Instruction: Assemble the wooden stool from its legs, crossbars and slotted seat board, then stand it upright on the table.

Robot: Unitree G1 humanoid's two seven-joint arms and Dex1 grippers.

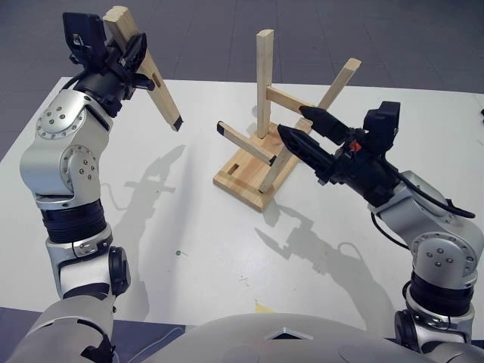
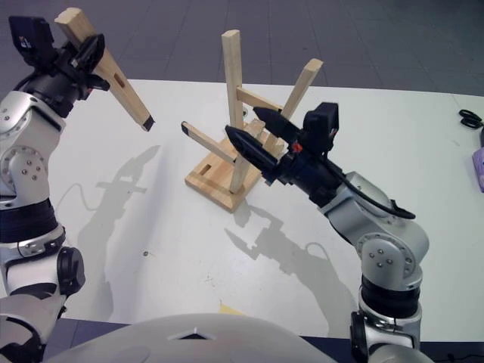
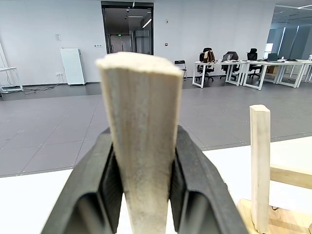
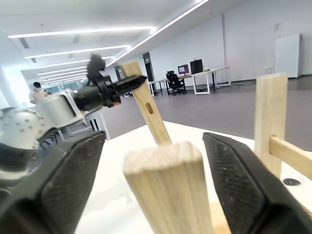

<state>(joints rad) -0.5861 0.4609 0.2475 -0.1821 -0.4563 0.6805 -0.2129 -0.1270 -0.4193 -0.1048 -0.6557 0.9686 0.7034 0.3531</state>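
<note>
Progress judged at about midway. Can make out the slotted seat board (image 1: 238, 185) lying flat on the tabletop (image 1: 151, 249), near the middle. Rising from it, an upright leg (image 1: 263, 76) and a tilted leg (image 1: 336, 87), joined by a crossbar (image 1: 287, 98). Also a dark-tipped piece (image 1: 242, 141) sticking out low toward the robot's left, just above the board; cannot tell whether seated or merely leaning. Looks loose rather than square, going by the tilt.

Gripped in the left jaws, clamped from both sides and held high over the tabletop's left part, well apart from the board: a slotted leg (image 1: 153, 83), dark tip pointing down toward the assembly. Between the right jaws, spread wide and touching nothing: a wooden end (image 4: 168, 190), probably a third, nearer leg's, though hard to be sure.

Left to do, most likely: fitting the held leg, straightening the tilted one, adding whatever crossbars belong, then turning the whole over to stand upright.

As for containers: none as such, only the slots in the board. Legs in some of them; one dark slot (image 1: 237, 168) apparently open near the front edge.
</note>
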